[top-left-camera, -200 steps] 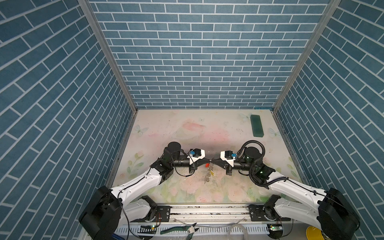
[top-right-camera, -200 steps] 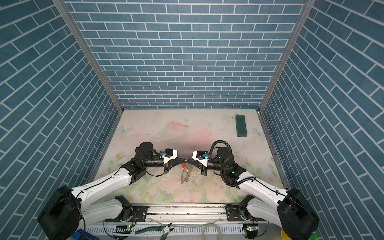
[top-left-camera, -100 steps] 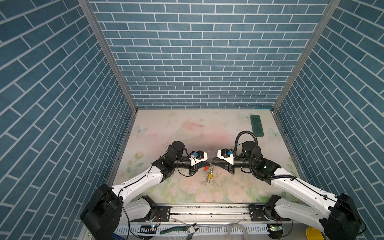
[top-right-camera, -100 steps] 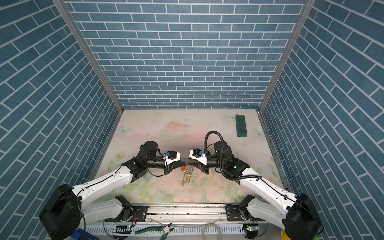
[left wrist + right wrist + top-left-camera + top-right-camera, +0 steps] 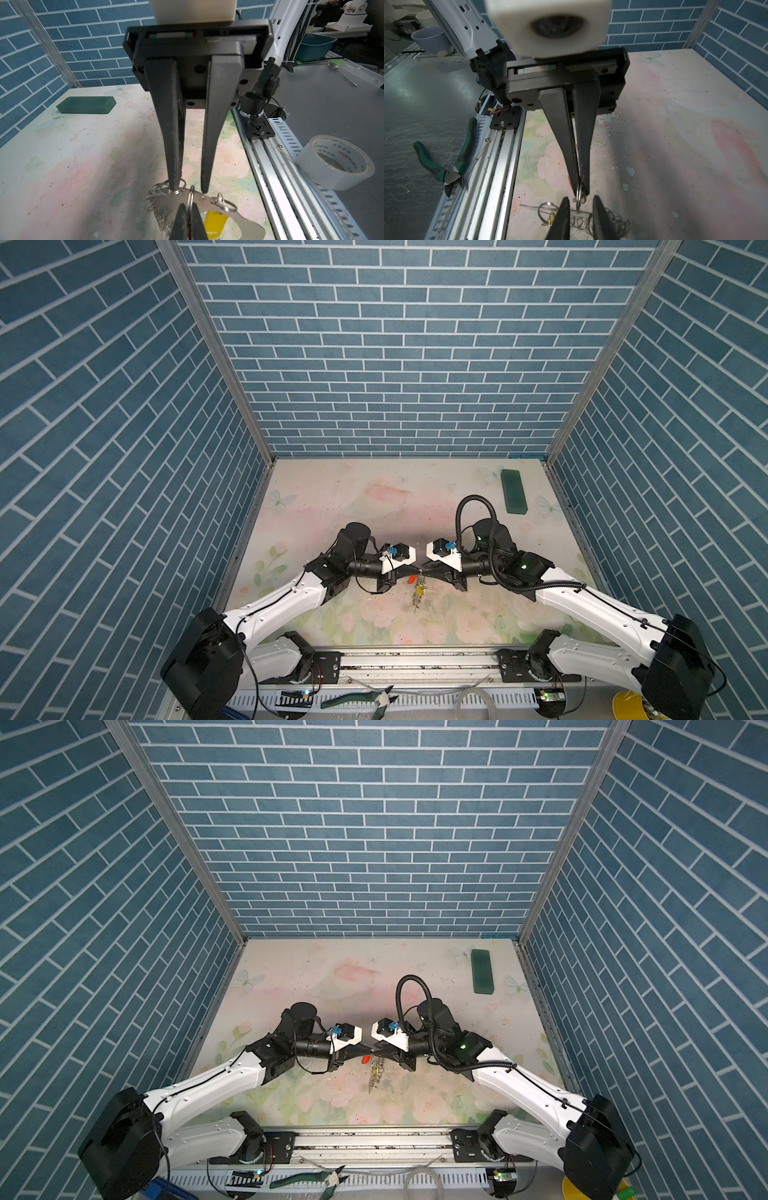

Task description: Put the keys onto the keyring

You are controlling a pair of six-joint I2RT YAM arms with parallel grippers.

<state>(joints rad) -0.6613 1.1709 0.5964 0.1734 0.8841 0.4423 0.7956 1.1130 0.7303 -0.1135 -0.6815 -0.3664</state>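
Both grippers meet tip to tip above the table's front middle. My left gripper (image 5: 188,205) (image 5: 415,570) is shut on a small silver split ring at the rim of the keyring (image 5: 245,224), a flat grey plate fringed with wire clips (image 5: 158,216). The keyring hangs below the tips in both top views (image 5: 417,605) (image 5: 372,1085). A yellow key (image 5: 215,223) (image 5: 419,591) hangs behind the plate. A red key (image 5: 410,580) (image 5: 365,1060) shows just under the left fingers. My right gripper (image 5: 580,200) (image 5: 190,188) is open, its fingertips either side of the pinched ring.
A dark green block (image 5: 513,491) (image 5: 86,105) lies at the back right of the table. A metal rail (image 5: 492,166) runs along the front edge, with green-handled pliers (image 5: 444,164) beyond it. A tape roll (image 5: 336,162) sits off the table beside the rail.
The right arm has moved in toward the left gripper and its jaws have parted. The left gripper keeps its hold, and the keyring still hangs from it.
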